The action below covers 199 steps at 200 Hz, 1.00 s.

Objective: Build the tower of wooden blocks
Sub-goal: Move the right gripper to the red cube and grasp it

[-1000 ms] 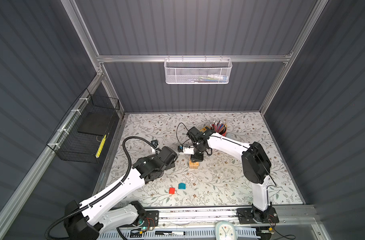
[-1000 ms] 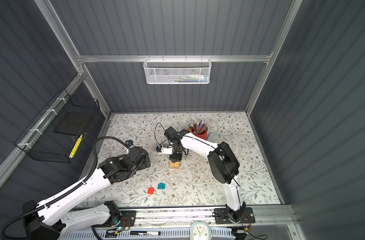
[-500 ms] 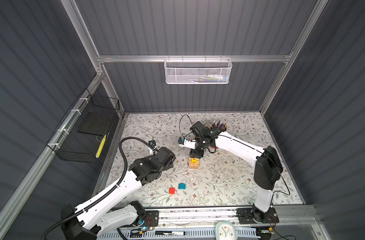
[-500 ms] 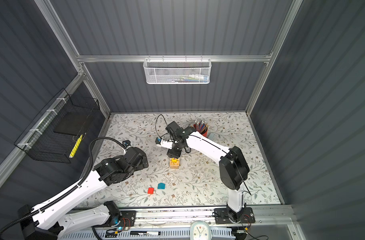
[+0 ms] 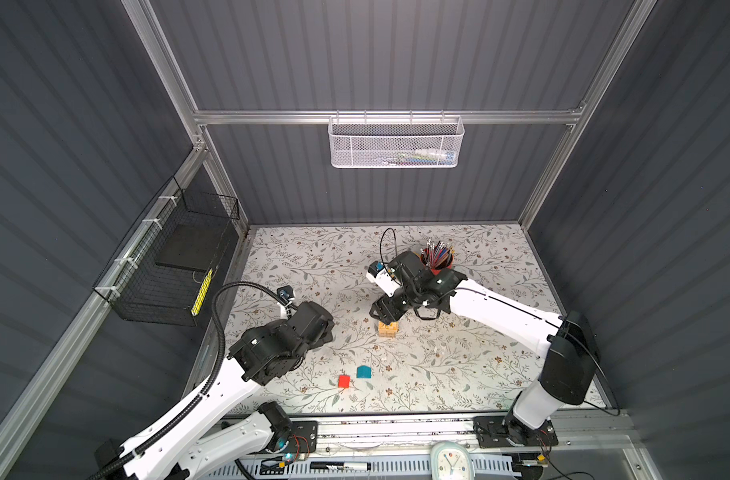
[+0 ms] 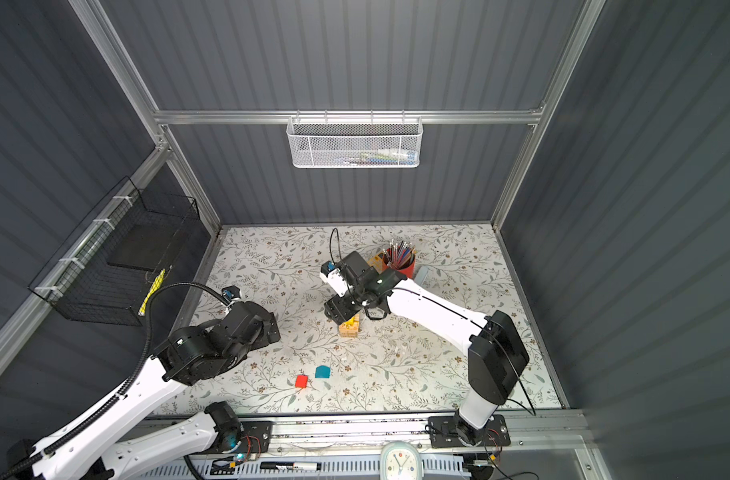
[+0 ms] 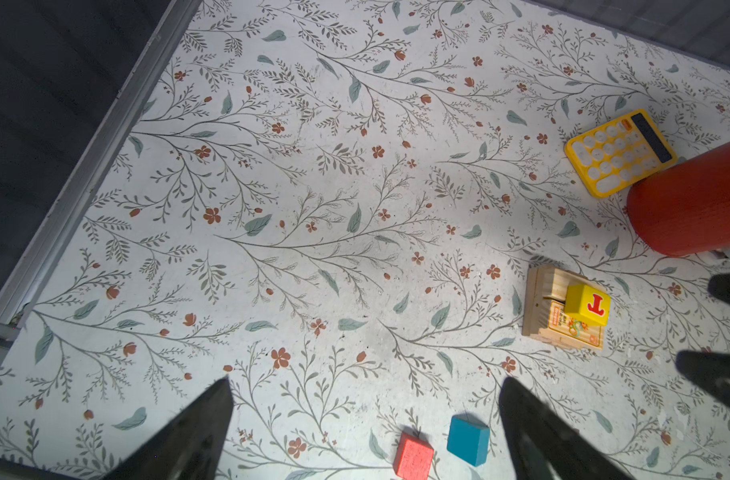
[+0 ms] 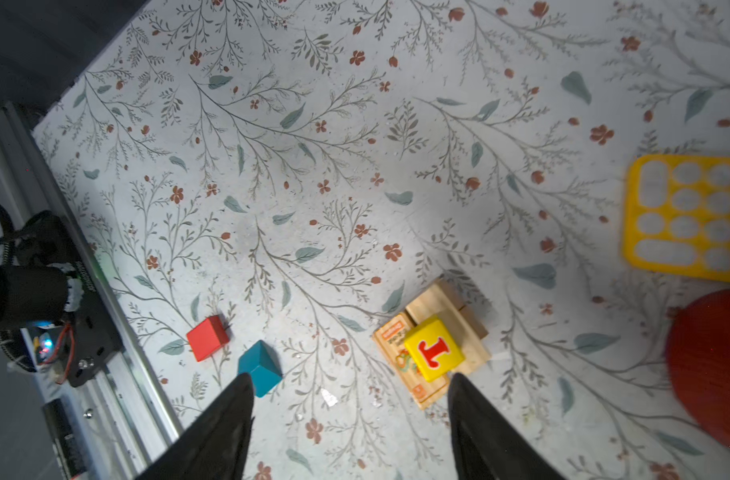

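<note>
The wood block tower [image 5: 387,329] [image 6: 349,326] is a low stack of tan planks [image 7: 548,309] [image 8: 452,311] mid-table. A yellow lettered cube [image 7: 587,304] [image 8: 434,347] rests on top of it. My right gripper [image 5: 383,311] [image 6: 335,309] [image 8: 350,378] hovers just above and behind the stack, open and empty. A red cube [image 5: 344,381] [image 7: 413,455] [image 8: 207,337] and a teal house-shaped block [image 5: 363,372] [image 7: 468,439] [image 8: 259,368] lie side by side nearer the front. My left gripper [image 5: 322,327] [image 6: 270,328] [image 7: 366,382] hangs open and empty left of the tower.
A red pencil cup [image 5: 437,261] [image 7: 691,203] and a yellow calculator [image 7: 621,151] [image 8: 687,216] stand behind the tower. A white mesh basket [image 5: 396,143] hangs on the back wall and a black wire basket [image 5: 172,266] on the left wall. A clock [image 5: 452,459] sits past the front rail.
My right gripper has opened and lifted back off the yellow cube, which stays on the planks. The left arm has shifted slightly.
</note>
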Each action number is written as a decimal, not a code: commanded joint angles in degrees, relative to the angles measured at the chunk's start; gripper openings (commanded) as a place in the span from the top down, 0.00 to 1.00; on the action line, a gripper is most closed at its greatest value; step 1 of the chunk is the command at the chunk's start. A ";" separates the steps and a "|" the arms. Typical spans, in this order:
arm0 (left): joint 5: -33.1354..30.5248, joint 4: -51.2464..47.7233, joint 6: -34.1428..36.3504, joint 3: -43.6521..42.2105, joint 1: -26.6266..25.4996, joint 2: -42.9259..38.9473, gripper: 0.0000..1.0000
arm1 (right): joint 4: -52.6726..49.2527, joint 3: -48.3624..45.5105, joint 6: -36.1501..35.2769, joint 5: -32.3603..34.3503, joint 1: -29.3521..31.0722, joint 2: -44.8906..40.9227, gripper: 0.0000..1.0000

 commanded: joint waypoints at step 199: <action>-1.84 -17.86 -5.71 8.10 0.29 -8.70 0.00 | 5.83 0.22 -8.30 0.98 22.51 15.58 0.34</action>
